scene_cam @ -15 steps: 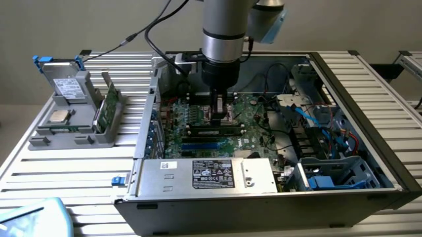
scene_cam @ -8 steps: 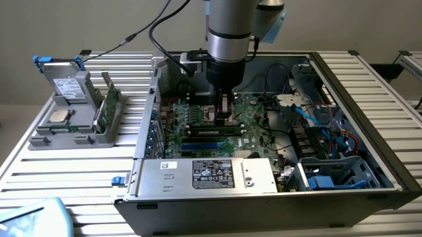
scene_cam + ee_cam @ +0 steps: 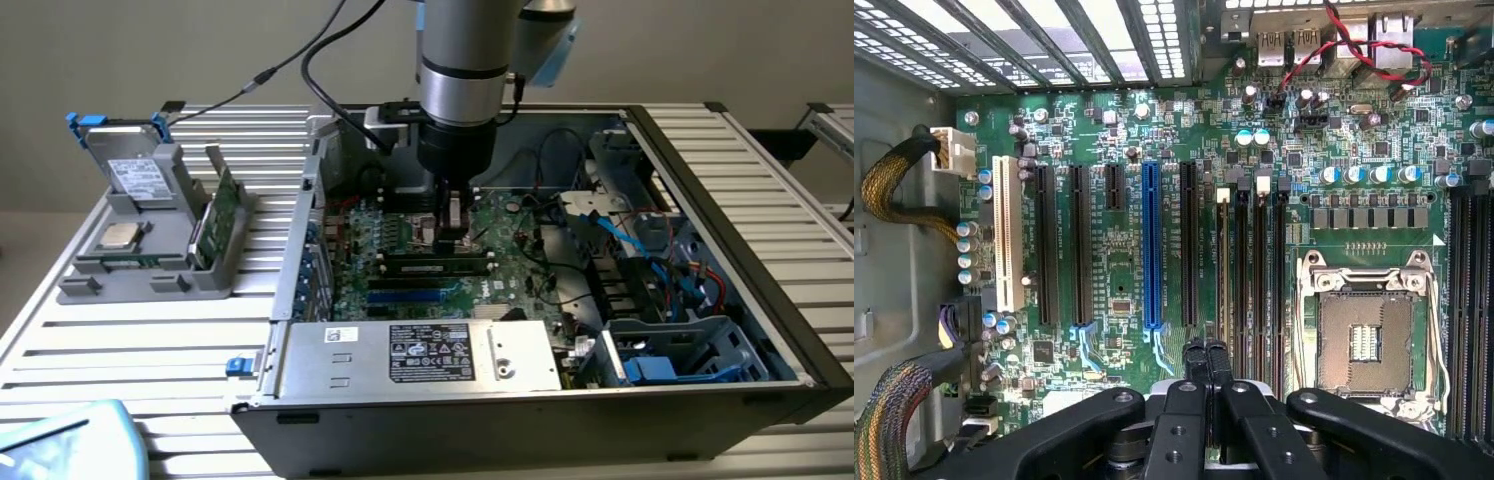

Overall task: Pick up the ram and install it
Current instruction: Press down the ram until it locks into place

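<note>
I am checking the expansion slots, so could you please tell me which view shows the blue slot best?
The wrist view: the blue slot lies unobstructed at full length. The exterior view gives a thin blue strip beside the power supply.

One open computer case (image 3: 747, 330), one motherboard (image 3: 1114, 250) inside. On it: one blue slot (image 3: 1151, 245), one white slot (image 3: 1007, 232), one empty processor socket (image 3: 1367, 335). One grey holder (image 3: 160, 250) beside the case.
</note>
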Tool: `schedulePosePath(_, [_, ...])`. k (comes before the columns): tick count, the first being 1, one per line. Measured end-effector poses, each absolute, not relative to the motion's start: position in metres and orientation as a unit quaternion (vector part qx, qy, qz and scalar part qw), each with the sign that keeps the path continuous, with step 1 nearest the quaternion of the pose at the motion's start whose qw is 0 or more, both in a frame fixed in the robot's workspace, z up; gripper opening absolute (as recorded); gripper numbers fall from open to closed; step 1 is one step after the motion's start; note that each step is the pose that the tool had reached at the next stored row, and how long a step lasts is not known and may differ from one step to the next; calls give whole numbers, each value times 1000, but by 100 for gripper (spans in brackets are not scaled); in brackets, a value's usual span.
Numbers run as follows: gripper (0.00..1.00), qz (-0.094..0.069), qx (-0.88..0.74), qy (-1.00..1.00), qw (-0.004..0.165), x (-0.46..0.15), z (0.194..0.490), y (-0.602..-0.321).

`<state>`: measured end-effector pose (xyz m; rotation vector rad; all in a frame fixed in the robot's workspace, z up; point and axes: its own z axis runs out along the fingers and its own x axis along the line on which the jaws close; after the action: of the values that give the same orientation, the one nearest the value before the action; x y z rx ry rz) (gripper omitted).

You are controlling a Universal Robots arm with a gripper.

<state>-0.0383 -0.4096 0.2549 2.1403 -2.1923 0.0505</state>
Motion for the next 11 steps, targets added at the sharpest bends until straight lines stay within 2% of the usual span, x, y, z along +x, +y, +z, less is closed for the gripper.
schedulePosePath(11, [11,15,658,-752,40,-38,250,-410])
